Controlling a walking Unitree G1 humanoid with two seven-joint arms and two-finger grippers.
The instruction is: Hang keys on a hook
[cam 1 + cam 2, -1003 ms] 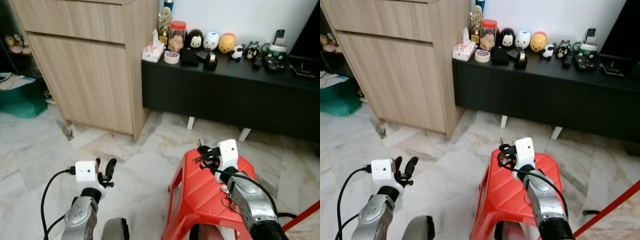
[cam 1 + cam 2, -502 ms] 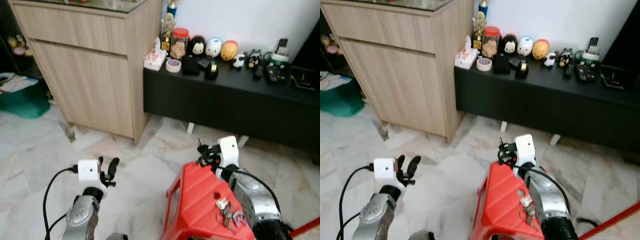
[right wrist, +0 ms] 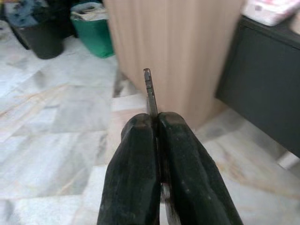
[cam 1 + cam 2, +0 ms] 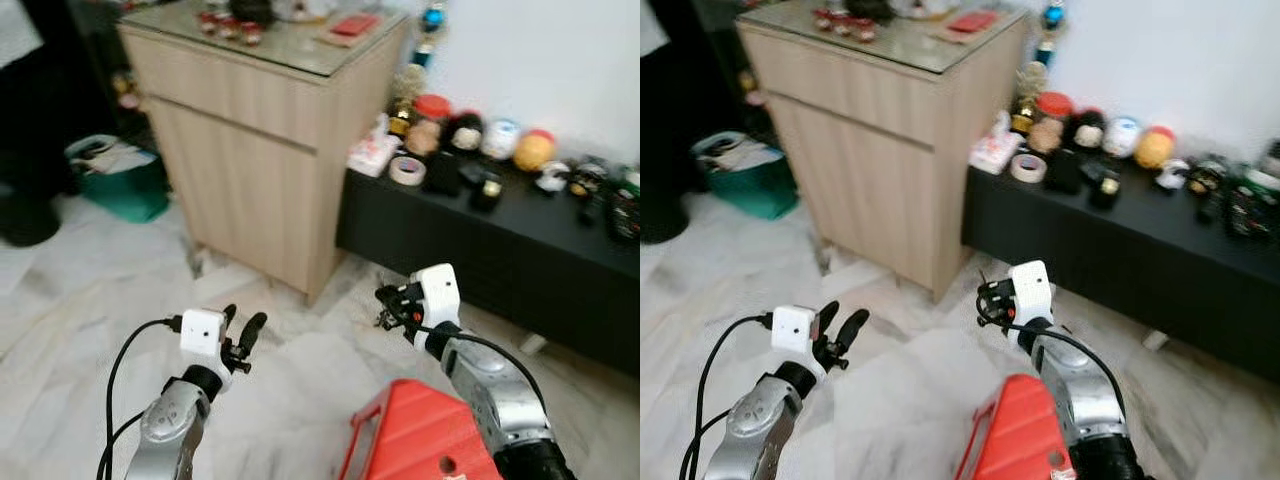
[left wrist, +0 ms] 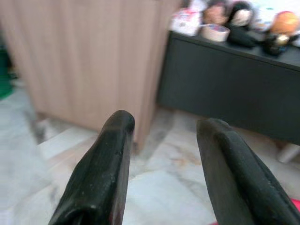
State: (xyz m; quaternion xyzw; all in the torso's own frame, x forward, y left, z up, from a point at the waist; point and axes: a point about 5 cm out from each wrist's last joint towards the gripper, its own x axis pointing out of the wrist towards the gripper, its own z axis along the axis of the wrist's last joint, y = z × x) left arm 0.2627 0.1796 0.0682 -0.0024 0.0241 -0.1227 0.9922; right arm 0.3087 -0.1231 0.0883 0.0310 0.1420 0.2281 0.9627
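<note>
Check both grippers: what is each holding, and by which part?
Right gripper pinches a key by its lower part, blade tip sticking out past the fingers. Left gripper holds nothing.

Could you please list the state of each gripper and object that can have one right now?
Right gripper: shut on a key, held up above the floor.
Key: pinched, blade sticking out past the fingertips.
Left gripper: open, holding nothing.
Wooden cabinet: drawer and door closed.
Red stool: upright on the floor.
Tape roll: lying flat on the black sideboard.
</note>
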